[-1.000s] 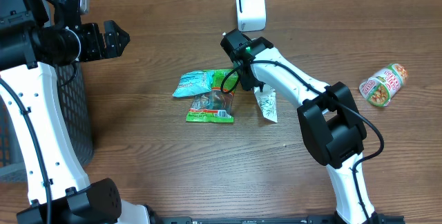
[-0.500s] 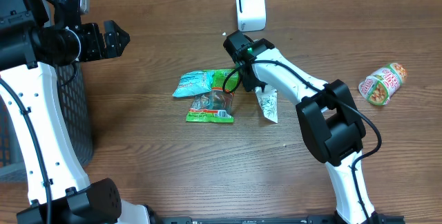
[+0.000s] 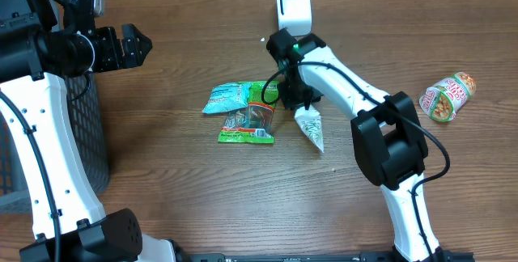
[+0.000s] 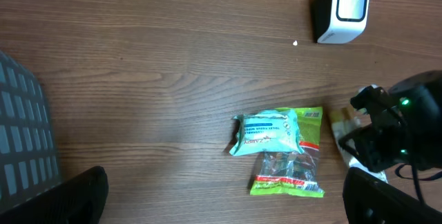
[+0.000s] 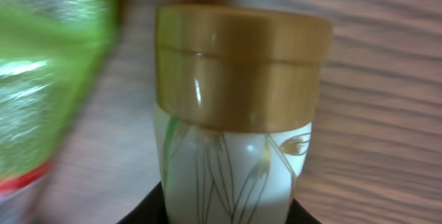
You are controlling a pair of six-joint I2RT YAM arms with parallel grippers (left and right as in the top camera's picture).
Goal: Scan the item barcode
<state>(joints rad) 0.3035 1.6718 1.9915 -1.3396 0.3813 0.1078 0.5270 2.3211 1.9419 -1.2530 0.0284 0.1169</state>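
Close against the right wrist lens, saw a white tube [image 5: 231, 175] printed with thin green and gold leaves, upright in the frame, with a gold cap [image 5: 242, 65] at its far end. Left of it, made out a green packet [image 5: 48, 79], blurred, with a red strip at the lower left corner of the frame. Behind both, saw only the wood grain of the table [image 5: 373, 113].

Just right of centre in the overhead frame, found the right gripper [image 3: 297, 104] pinching that tube, jaws drawn in on it, the tube slanting down and to the right from the grip. Could not judge contact between the tube's lower tip and the wood. Immediately left of the gripper, saw the green packet lying flat, with a teal packet [image 3: 235, 96] overlapping its upper edge. Farther right, well apart, noted a noodle cup [image 3: 447, 99] on its side. At the upper left, found the left gripper [image 3: 146, 46] spread wide and holding nothing, near a dark mesh basket [image 3: 89, 133] at the left edge. Farthest back, at the top edge above the right gripper, saw the white scanner [image 3: 293, 7] standing upright, near the held tube but apart from it
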